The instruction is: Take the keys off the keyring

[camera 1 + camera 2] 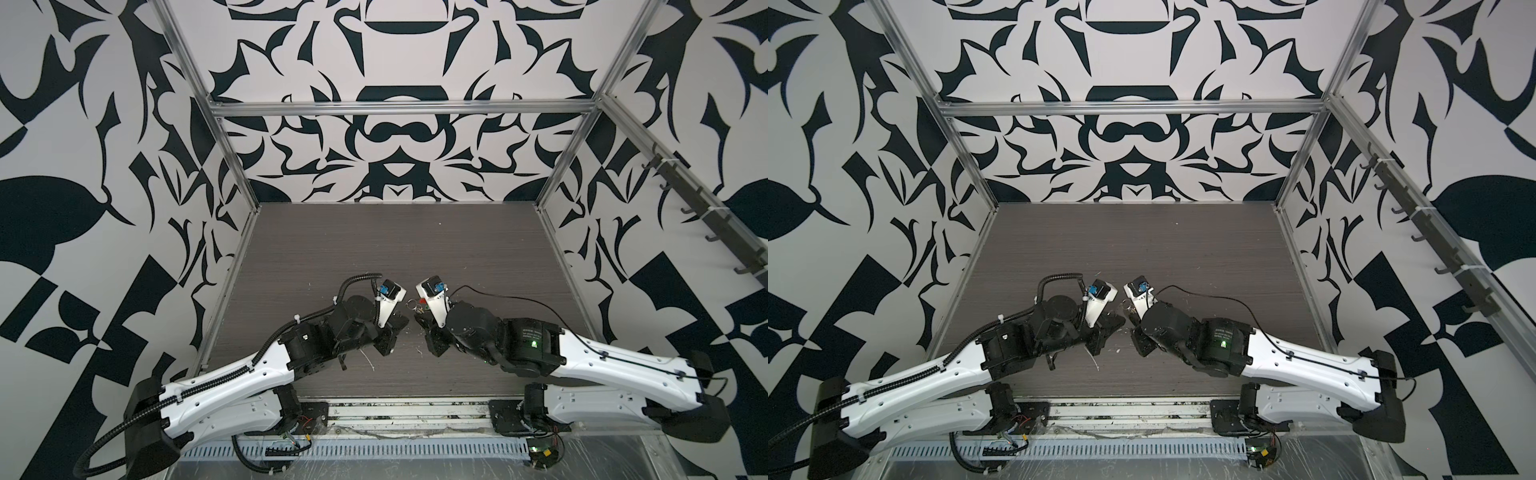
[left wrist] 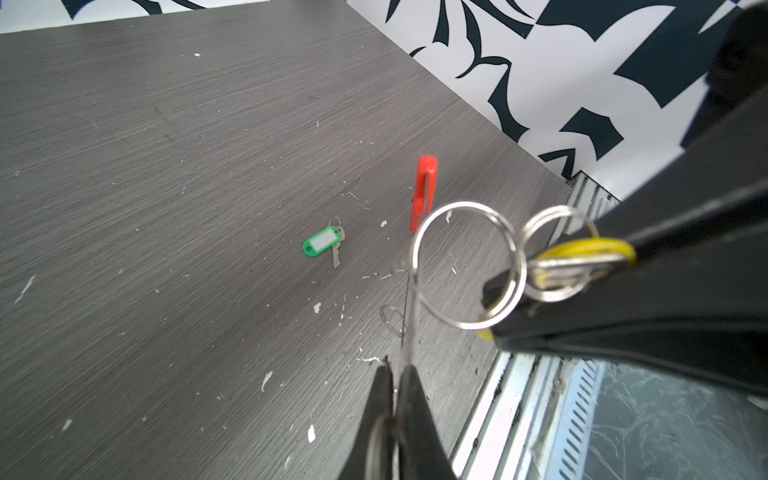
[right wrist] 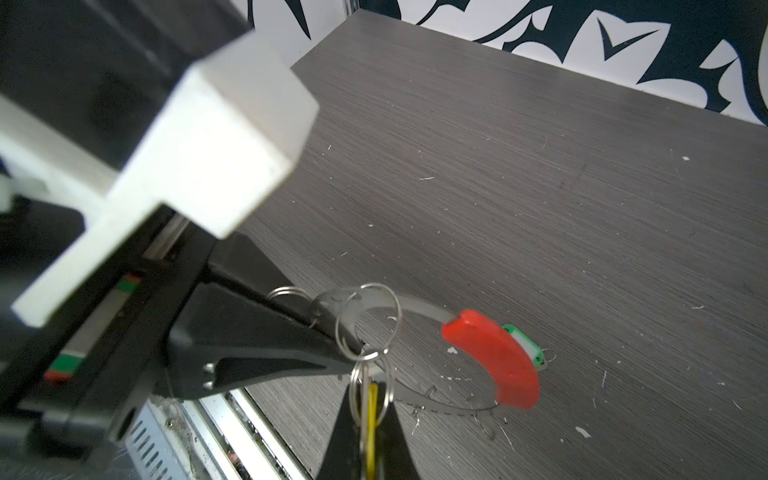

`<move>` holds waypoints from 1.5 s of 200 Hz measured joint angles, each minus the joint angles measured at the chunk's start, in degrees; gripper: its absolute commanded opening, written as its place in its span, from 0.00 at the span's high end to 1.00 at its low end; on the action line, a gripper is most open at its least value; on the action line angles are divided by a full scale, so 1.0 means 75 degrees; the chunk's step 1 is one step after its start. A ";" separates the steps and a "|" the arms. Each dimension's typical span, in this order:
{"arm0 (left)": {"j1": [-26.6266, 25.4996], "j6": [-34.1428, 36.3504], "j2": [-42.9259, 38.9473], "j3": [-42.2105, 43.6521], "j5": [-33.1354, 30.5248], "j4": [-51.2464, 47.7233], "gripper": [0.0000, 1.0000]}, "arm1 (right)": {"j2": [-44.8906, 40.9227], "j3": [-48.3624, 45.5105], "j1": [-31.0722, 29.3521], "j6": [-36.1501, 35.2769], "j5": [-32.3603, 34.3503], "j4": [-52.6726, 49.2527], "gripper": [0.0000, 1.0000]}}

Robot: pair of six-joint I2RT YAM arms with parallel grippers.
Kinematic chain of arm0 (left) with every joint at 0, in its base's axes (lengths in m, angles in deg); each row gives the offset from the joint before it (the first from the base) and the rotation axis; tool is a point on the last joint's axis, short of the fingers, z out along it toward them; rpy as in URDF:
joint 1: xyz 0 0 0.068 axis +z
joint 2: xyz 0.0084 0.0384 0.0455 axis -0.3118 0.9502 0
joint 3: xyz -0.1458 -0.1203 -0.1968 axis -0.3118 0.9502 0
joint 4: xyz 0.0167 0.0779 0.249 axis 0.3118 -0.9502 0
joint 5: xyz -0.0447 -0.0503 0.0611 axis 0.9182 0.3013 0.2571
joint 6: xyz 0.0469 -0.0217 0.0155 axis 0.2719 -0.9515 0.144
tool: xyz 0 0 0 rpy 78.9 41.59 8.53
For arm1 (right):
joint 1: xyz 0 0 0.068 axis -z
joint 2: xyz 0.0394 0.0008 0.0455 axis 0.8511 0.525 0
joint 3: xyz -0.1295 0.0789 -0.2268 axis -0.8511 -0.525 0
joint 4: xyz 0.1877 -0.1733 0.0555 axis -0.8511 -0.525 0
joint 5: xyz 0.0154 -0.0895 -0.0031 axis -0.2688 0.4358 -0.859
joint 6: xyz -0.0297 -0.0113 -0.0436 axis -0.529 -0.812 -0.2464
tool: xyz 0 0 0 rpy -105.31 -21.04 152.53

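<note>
Left gripper (image 2: 397,370) sits closest to its wrist cam, jaws pinched nearly together on the keyring (image 3: 424,308), the thin grey band that shows edge-on between the fingertips. Right wrist view shows the same grip from the side: the black fingers come in from the side and clamp the flat band close to where a split ring (image 2: 465,266) hangs on it.

Right gripper (image 3: 371,395) is closed too, holding the yellow tag (image 2: 582,249) flat between its pads, along with the tag's small wire loop. That loop links into the split ring, so the yellow tag is attached to the keyring through it. The two gripper tips are just beside each other and I can't tell if they touch.

Red strip (image 3: 490,357) is on the keyring, covering a curved stretch of the band on the side away from both grippers. The band runs out of both ends of it. The low side of the keyring hangs clear of the table (image 1: 415,241).

Green tag (image 2: 320,243) lies flat on the table, off the keyring and apart from it, with a small metal key (image 2: 336,255) on its loop. In the right wrist view it peeks out from behind the red strip.

In both top views the arms meet near the middle of the table toward the front edge, with the tags mostly hidden under the wrists.
</note>
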 measured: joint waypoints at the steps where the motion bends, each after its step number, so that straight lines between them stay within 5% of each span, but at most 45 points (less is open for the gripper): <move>1: 0.0000 0.0006 -0.0009 0.0000 0.0015 -0.0012 1.00 | 0.0000 0.0012 0.0000 0.0000 -0.0009 -0.0026 1.00; 175: -0.0029 0.0184 -0.0233 -0.0256 0.1256 -0.0880 1.00 | 0.0676 0.1958 -0.0006 -0.1040 -0.1014 -0.2608 1.00; 257: 0.0020 -0.0099 0.0058 -0.0233 0.0749 -0.0866 0.71 | 0.1335 0.3025 0.0052 -0.0775 -0.1542 -0.3759 1.00; 300: 0.0038 -0.0184 0.0067 -0.0111 0.0670 -0.0839 0.67 | 0.1542 0.3381 0.0146 -0.0530 -0.1632 -0.4086 1.00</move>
